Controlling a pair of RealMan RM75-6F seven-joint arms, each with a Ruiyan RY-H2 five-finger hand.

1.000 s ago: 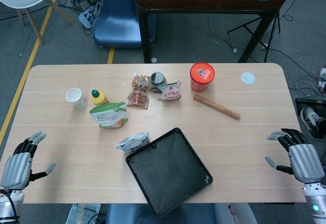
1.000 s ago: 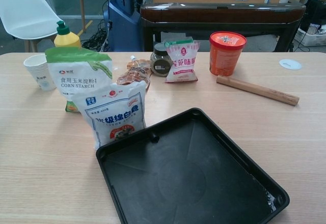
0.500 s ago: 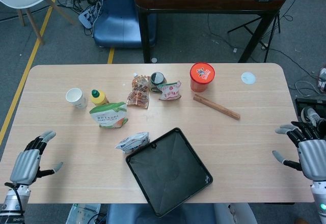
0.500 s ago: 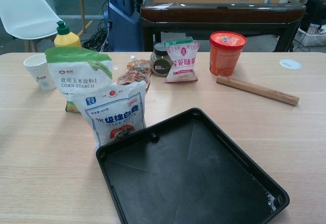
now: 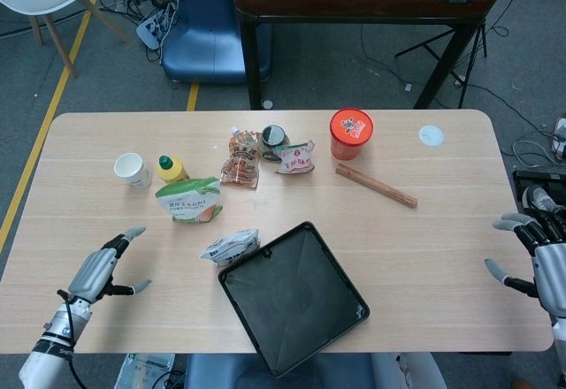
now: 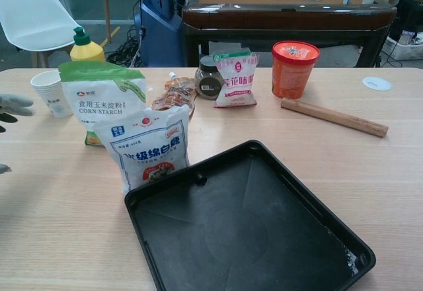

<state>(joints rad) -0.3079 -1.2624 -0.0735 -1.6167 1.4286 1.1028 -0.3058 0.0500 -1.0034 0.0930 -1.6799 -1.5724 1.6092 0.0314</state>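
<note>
Red lidded plastic tub [image 5: 351, 133] near table's far edge. Small white round disc [image 5: 431, 135] toward far right corner. White paper cup [image 5: 132, 169] beside yellow squeeze bottle [image 5: 170, 169], left side.

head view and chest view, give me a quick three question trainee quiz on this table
1. True or false: the left hand holds the white sugar bag.
2. Which lies nearest the square black plastic tray? A white sugar bag; B wooden rolling pin; C white paper cup.
3. Fill in: the yellow bottle has a ___ cap.

Key: 1 false, the hand is open over the table; 2 A; 3 green.
</note>
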